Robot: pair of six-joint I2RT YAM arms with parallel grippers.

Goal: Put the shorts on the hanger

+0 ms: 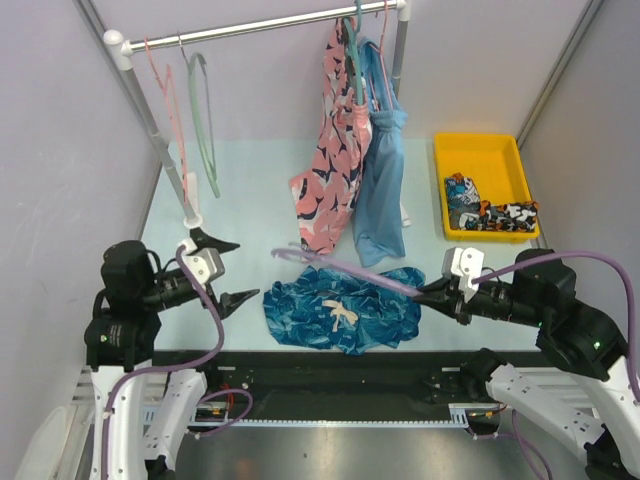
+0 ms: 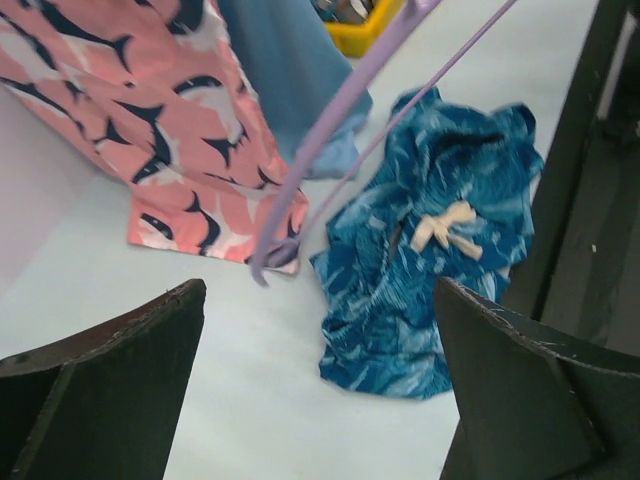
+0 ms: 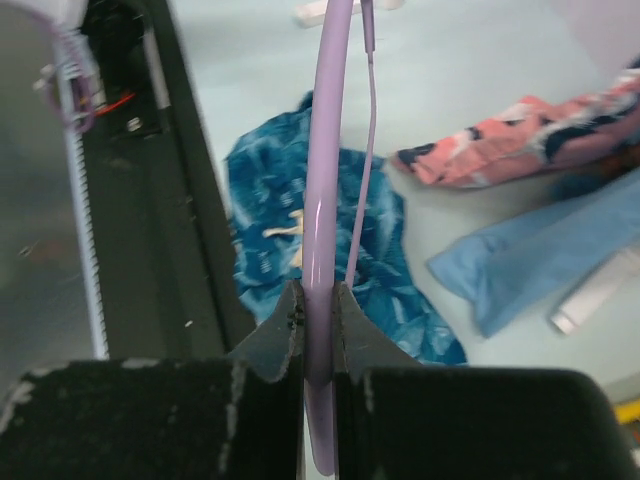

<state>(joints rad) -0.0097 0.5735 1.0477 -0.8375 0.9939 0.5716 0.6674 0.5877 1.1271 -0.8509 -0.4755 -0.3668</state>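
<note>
Over table (image 1: 250,180), hanger (image 1: 340,268) spans left-right, clamped in right pincer (image 1: 428,291).

Bare table (image 1: 230,190) left of shorts (image 1: 340,312) open; hanger (image 1: 340,268) spans above them, pink garment (image 1: 325,190) hangs behind.

The pale blue worktop (image 1: 250,200) has the shorts (image 1: 300,305) lying crumpled near its front edge. A yellow tray (image 1: 480,160) sits on its right side, with some clothes (image 1: 490,212) inside.
</note>
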